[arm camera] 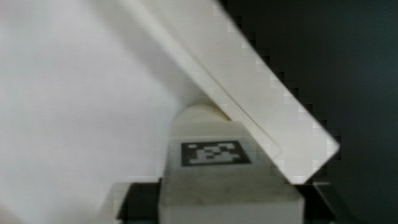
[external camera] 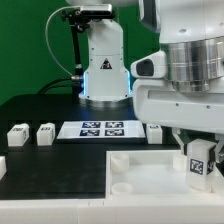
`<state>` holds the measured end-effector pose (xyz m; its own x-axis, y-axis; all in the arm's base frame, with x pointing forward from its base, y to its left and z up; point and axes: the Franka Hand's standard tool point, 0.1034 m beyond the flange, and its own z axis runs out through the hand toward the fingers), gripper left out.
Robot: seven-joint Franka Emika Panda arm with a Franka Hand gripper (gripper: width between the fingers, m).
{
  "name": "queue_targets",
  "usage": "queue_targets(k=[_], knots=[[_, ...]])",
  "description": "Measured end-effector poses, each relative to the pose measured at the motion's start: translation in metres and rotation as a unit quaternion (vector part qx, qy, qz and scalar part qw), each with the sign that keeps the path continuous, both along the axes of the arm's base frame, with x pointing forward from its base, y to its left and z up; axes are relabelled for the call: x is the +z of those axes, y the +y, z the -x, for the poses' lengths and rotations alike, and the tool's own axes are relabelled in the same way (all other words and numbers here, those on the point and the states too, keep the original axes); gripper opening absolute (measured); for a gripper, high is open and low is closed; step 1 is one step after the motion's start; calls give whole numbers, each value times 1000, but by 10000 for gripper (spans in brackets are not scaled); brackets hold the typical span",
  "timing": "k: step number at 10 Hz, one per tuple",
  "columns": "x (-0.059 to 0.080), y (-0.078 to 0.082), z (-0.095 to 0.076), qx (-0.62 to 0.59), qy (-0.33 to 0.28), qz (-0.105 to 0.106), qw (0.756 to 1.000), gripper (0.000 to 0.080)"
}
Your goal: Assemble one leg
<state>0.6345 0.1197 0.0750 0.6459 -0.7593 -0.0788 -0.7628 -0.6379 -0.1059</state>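
Observation:
My gripper (external camera: 198, 165) is at the exterior view's right, over the near right part of the large white tray-like part (external camera: 140, 165), and is shut on a leg (external camera: 198, 160), a small white block with a black-and-white tag. In the wrist view the leg (arm camera: 222, 160) sits between the dark fingers (arm camera: 143, 200), tag facing the camera, over the tray's inside next to its raised rim (arm camera: 249, 80). Two more legs (external camera: 17, 134) (external camera: 45, 133) lie at the exterior view's left, and another (external camera: 155, 128) lies behind the tray.
The marker board (external camera: 102, 129) lies on the black table behind the tray. The arm's base (external camera: 105, 70) stands at the back. A white edge piece (external camera: 3, 165) shows at the far left.

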Motion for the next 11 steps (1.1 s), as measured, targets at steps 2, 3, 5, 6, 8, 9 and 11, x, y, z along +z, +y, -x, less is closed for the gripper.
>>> queue_targets(k=[2,3,5,6,8,9,11], knots=[[0,3,0,-186,29,-27,982,297],[0,3,-2,-290,43,-45,955,297],[-1,4,-2,-370,53,-51,926,296],[-1,4,-2,-368,52,-51,927,296],[-2,4,-2,-313,42,-49,947,474],[-6,5,-3,-238,26,-47,970,587],[-3,10,-1,-118,16,-38,992,637]])
